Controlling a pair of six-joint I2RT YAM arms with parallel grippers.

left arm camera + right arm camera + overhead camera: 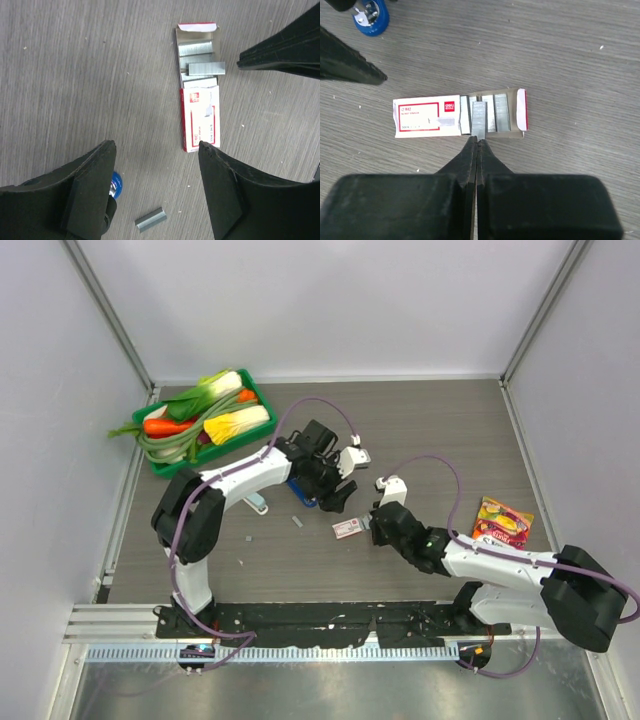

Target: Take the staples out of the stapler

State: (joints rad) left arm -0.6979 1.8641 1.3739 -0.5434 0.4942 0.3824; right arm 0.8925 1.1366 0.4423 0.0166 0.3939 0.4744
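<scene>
Holds the left gripper [157,150] spread wide just above the closed end of the staple box [200,117], on a left arm [240,475] bent up and over from its base. Sets the right gripper [477,144] pressed fully together, tips at the side edge of that box's open end, right arm [490,562] stretched low toward it.

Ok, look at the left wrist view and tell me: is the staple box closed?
No, the staple box is open: its tray is slid out at one end, with silver staple strips showing inside.
</scene>
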